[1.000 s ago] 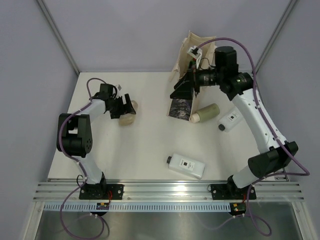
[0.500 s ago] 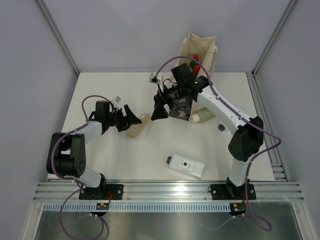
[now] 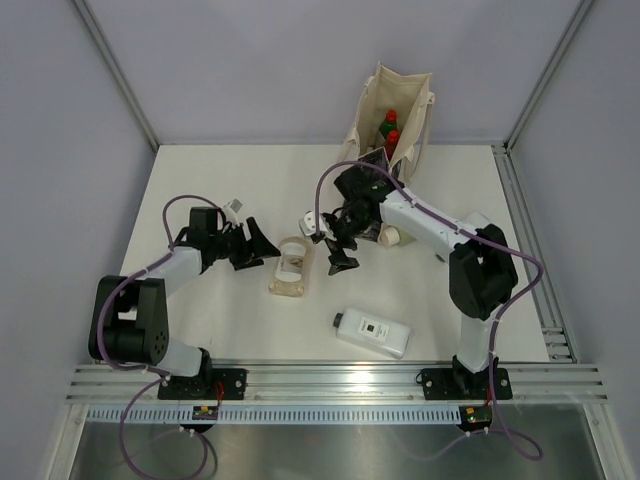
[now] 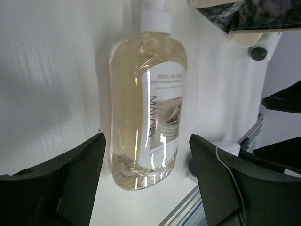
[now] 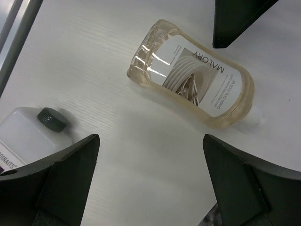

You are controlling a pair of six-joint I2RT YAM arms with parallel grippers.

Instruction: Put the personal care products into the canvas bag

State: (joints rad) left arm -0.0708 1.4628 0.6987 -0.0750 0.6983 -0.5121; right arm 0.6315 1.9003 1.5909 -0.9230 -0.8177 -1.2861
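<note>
The peach translucent bottle [image 3: 290,265] lies on the white table between both grippers. My left gripper [image 3: 260,246] is open at its left; in the left wrist view the bottle's base [image 4: 146,108] sits between the spread fingers without touching them. My right gripper [image 3: 332,245] is open just right of the bottle, which lies ahead of its jaws [image 5: 193,87]. The cream canvas bag [image 3: 405,95] stands at the back with two red-capped bottles [image 3: 390,130] inside. A flat white bottle [image 3: 372,332] lies near the front. The pale green cylinder [image 3: 388,236] is mostly hidden behind the right arm.
The flat white bottle's dark cap [image 5: 51,118] shows at the left of the right wrist view. The bag's dark picture panel [image 4: 249,14] shows at the top right of the left wrist view. Grey walls enclose the table; a metal rail [image 3: 330,378] runs along the near edge.
My right arm has swung from the bag's mouth down to the left, close to the peach bottle. My left gripper has moved right, and the peach bottle has shifted right and turned.
</note>
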